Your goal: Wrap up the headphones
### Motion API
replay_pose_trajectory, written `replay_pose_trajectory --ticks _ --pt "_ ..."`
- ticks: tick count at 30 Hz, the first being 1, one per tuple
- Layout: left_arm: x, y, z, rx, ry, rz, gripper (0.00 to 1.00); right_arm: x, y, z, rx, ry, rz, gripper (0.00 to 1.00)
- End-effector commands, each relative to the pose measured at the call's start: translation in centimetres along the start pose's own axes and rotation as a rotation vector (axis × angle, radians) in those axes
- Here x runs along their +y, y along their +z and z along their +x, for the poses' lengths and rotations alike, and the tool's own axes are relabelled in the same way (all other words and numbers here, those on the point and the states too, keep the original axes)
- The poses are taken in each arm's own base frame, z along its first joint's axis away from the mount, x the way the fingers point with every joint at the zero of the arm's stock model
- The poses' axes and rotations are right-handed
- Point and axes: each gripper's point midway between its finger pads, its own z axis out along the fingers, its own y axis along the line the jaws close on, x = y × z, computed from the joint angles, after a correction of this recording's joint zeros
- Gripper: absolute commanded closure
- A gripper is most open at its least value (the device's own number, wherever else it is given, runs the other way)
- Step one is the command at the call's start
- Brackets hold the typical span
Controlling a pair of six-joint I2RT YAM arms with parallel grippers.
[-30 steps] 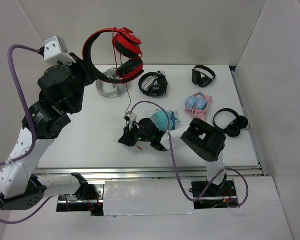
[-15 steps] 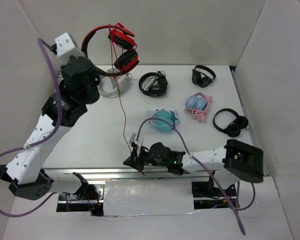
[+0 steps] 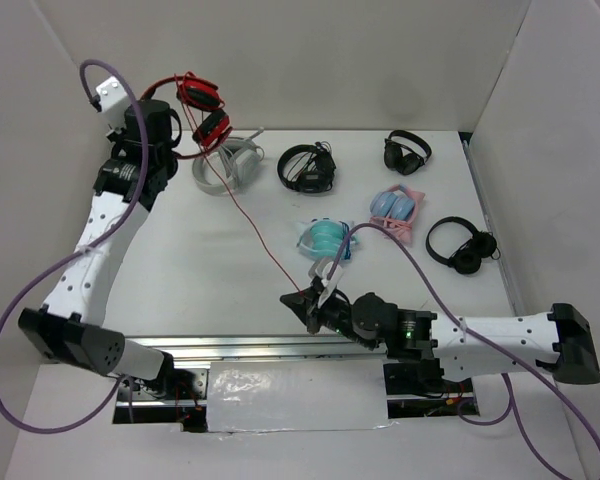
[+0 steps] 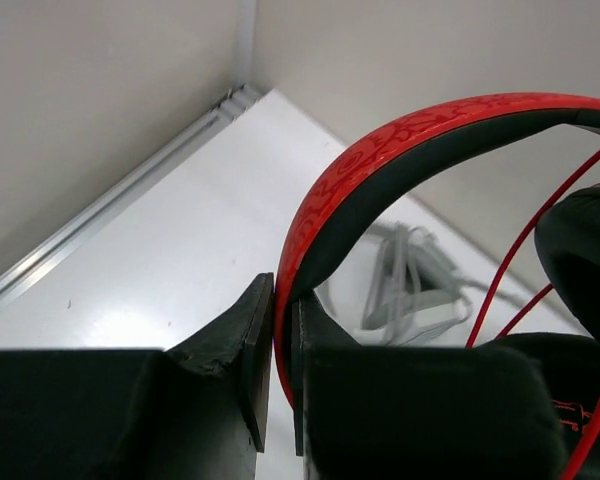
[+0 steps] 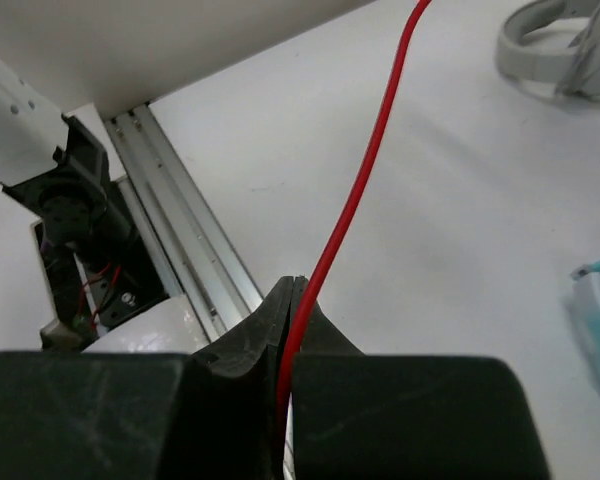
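The red headphones (image 3: 202,108) hang in the air at the far left, near the back wall. My left gripper (image 3: 160,100) is shut on their black-and-red headband (image 4: 380,170); a black ear pad (image 4: 590,250) shows at the right of the left wrist view. The thin red cable (image 3: 255,225) runs taut from the earcups down across the table to my right gripper (image 3: 302,304), which is shut on it near the table's front edge. In the right wrist view the cable (image 5: 365,180) rises from between the closed fingers.
Light grey headphones (image 3: 225,165) lie below the red ones. Black headphones (image 3: 307,167), (image 3: 407,152), (image 3: 463,245), a teal pair (image 3: 325,238) and a pink-blue pair (image 3: 395,208) lie on the table. White walls stand close on all sides. A metal rail (image 5: 180,230) runs along the front edge.
My left arm has carried the headphones down and to the left. My right gripper has moved right along the front edge, stretching the cable into a long diagonal.
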Motion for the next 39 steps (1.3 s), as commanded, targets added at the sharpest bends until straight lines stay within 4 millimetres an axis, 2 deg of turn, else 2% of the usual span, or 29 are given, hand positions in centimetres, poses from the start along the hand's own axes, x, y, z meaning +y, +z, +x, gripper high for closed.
replay_pose_trajectory --ticks 1,2,4,5,6,7,8,9,10,11,13,15,16,17,19,20,21,22,23,28,29,30,31,32,33,35,36,38,39 --pt "-1.2 2.9 3.2 0.075 -0.095 0.012 1.0 -1.9 -0.4 -2.9 -0.013 -0.098 0.116 1.0" --pt "-1.1 3.2 4.3 0.102 -0.08 -0.004 1.0 -1.9 -0.4 -4.0 -0.03 -0.113 0.123 1.0" --pt "-1.1 3.6 6.3 0.127 -0.055 -0.016 1.0 -2.9 -0.2 -4.9 -0.036 -0.165 0.192 1.0" --pt "-1.3 3.6 6.5 0.119 -0.059 -0.013 1.0 -3.3 -0.1 -6.4 -0.063 -0.2 0.221 1.0" --pt "-1.0 3.6 8.1 0.137 -0.025 -0.015 1.0 -3.9 -0.2 -7.2 -0.08 -0.221 0.261 1.0" --pt "-0.8 3.5 8.3 0.135 -0.031 -0.018 1.0 -5.0 -0.4 -8.1 -0.097 -0.242 0.326 1.0" --pt "-0.7 3.4 8.7 0.142 -0.033 -0.018 1.0 -5.2 -0.5 -9.7 -0.132 -0.283 0.344 1.0" --pt "-0.3 3.1 9.7 0.16 -0.022 -0.019 1.0 -5.8 -0.6 -10.6 -0.147 -0.294 0.374 1.0" --pt "-0.1 3.0 10.4 0.173 -0.014 -0.017 1.0 -5.8 -0.7 -12.5 -0.179 -0.286 0.384 1.0" --pt "0.5 3.0 11.9 0.195 0.033 -0.013 1.0 -6.1 -0.8 -13.1 -0.168 -0.303 0.396 1.0" --pt "0.8 2.2 13.3 0.219 0.06 -0.002 1.0 -6.6 -1.0 -15.2 -0.198 -0.299 0.427 1.0" --pt "1.3 1.0 15.6 0.247 0.114 0.015 1.0 -6.7 -1.0 -16.2 -0.218 -0.329 0.43 1.0" --pt "1.0 0.6 16.2 0.252 0.117 0.044 1.0 -6.9 -0.9 -17.2 -0.245 -0.329 0.431 1.0" --pt "1.1 -0.6 17.9 0.275 0.169 0.083 1.0 -7.1 -0.6 -17.4 -0.24 -0.345 0.44 1.0" --pt "0.4 -1.5 18.8 0.274 0.171 0.148 1.0 -8.5 -0.7 -19.1 -0.262 -0.366 0.491 1.0" --pt "0.1 -2.8 20.2 0.313 0.202 0.223 1.0 -8.8 -0.2 -19.2 -0.248 -0.387 0.488 1.0" --pt "-0.3 -3.5 20.7 0.325 0.205 0.269 1.0 -9.2 0.0 -19.6 -0.249 -0.385 0.5 1.0" --pt "-0.9 -4.1 21.3 0.334 0.211 0.316 1.0 -10.5 -0.1 -20.4 -0.252 -0.384 0.535 1.0" --pt "-1.3 -5.7 22.4 0.36 0.236 0.382 1.0 -10.6 0.5 -20.5 -0.242 -0.401 0.511 1.0" --pt "-1.3 -9.3 25.0 0.4 0.31 0.494 1.0 -13.6 1.1 -22.6 -0.281 -0.399 0.527 1.0" --pt "-1.8 -10.7 25.1 0.404 0.306 0.537 1.0 -15.2 1.0 -22.9 -0.272 -0.398 0.555 1.0" --pt "-1.8 -11.2 25.4 0.408 0.313 0.552 1.0 -15.3 1.3 -23.5 -0.281 -0.396 0.527 1.0" --pt "-2.0 -11.9 25.5 0.409 0.317 0.578 1.0 -16.1 2.0 -23.0 -0.258 -0.394 0.524 1.0" --pt "-2.3 -12.9 25.7 0.407 0.325 0.612 1.0 -17.7 1.9 -22.9 -0.247 -0.378 0.546 1.0" --pt "-2.5 -13.5 25.6 0.407 0.326 0.637 1.0 -18.1 2.4 -23.0 -0.246 -0.376 0.523 1.0" --pt "-3.3 -15.0 24.8 0.384 0.347 0.708 1.0 -20.0 3.6 -21.5 -0.19 -0.357 0.523 1.0" --pt "-3.5 -15.5 24.6 0.376 0.353 0.732 1.0 -22.1 3.3 -21.7 -0.184 -0.347 0.556 1.0" --pt "-3.7 -16.8 23.8 0.356 0.352 0.774 1.0 -23.8 4.6 -19.8 -0.122 -0.322 0.516 1.0" --pt "-3.6 -17.1 23.6 0.352 0.351 0.781 1.0 -24.5 4.8 -19.6 -0.122 -0.287 0.515 1.0"
